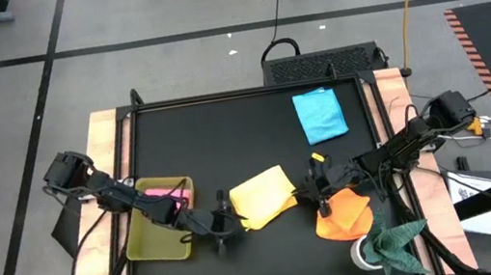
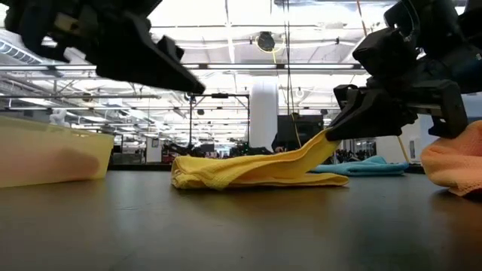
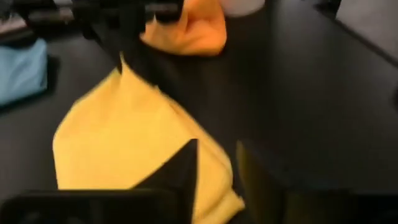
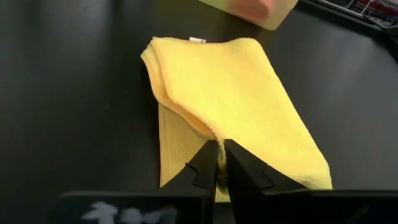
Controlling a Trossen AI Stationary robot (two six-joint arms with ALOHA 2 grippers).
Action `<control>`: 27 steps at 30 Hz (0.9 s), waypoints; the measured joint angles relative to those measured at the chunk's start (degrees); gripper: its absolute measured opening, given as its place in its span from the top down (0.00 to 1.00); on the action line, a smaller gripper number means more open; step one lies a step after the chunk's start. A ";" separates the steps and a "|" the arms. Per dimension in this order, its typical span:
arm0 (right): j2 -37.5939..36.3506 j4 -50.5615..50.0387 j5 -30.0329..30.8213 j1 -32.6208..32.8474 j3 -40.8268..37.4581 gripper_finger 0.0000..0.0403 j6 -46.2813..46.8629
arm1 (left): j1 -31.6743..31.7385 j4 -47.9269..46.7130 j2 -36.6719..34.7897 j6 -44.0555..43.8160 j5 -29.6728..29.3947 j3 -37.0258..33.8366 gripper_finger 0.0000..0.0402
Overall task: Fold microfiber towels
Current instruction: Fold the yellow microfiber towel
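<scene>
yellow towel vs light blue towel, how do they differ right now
The yellow towel is folded over in layers near the table's middle, one corner pinched by the right gripper and lifted; the light blue towel lies flat and untouched toward the far right. The left gripper sits open by the yellow one; nothing is near the blue. Both are small soft cloths.

Open mat [image 1: 226,140] behind yellow towel [image 1: 262,196]; tray [image 1: 157,233], orange towel [image 1: 342,216] flank it.

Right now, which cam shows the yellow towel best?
Right wrist view: the yellow towel fills it, folded layers plain, right claw pinching an edge. High view shows its whole outline, small. Low view shows it edge-on. Left wrist view is blurred.
</scene>
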 joint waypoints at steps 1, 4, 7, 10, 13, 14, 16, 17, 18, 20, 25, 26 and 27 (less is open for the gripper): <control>0.00 0.21 0.15 -0.02 0.00 0.95 0.01 | 0.17 0.87 0.00 0.49 0.67 0.00 0.65; 0.00 1.61 0.34 -0.13 0.00 0.95 0.02 | 0.70 4.42 2.03 1.16 0.58 0.07 0.51; 0.00 5.19 1.80 -0.13 0.02 0.95 0.04 | 0.91 8.94 6.13 1.09 -2.90 0.49 0.42; 0.00 9.44 1.82 -0.48 0.04 0.95 0.04 | 1.30 13.22 11.36 1.03 -8.67 1.37 0.39; 0.00 11.75 1.82 -1.04 0.09 0.95 0.04 | 1.98 19.37 15.72 1.75 -15.00 3.45 0.39; 0.00 12.09 1.80 -1.26 0.09 0.96 0.04 | 2.15 20.97 16.78 2.40 -16.79 4.32 0.39; 0.00 12.41 1.80 -1.66 0.09 0.98 0.04 | 2.97 24.00 18.99 2.94 -17.87 6.57 0.40; 0.00 12.60 1.80 -1.93 0.09 0.99 0.04 | 3.35 24.19 19.67 3.02 -18.19 7.43 0.41; 0.00 12.64 1.81 -2.02 0.09 0.99 0.04 | 3.82 24.10 20.63 3.04 -18.45 8.73 0.41; 0.02 12.64 1.81 -2.25 0.09 0.99 0.04 | 4.83 23.90 22.42 3.32 -18.56 11.36 0.42; 0.02 12.96 1.80 -2.34 0.07 0.99 0.04 | 6.44 21.36 25.75 5.99 -20.57 15.84 0.41; 0.02 12.87 1.80 -2.36 0.09 0.99 0.04 | 6.45 19.91 26.16 5.90 -21.52 16.75 0.41; 0.02 12.64 1.80 -2.36 0.08 0.99 0.04 | 6.45 18.30 26.35 5.47 -22.29 17.55 0.41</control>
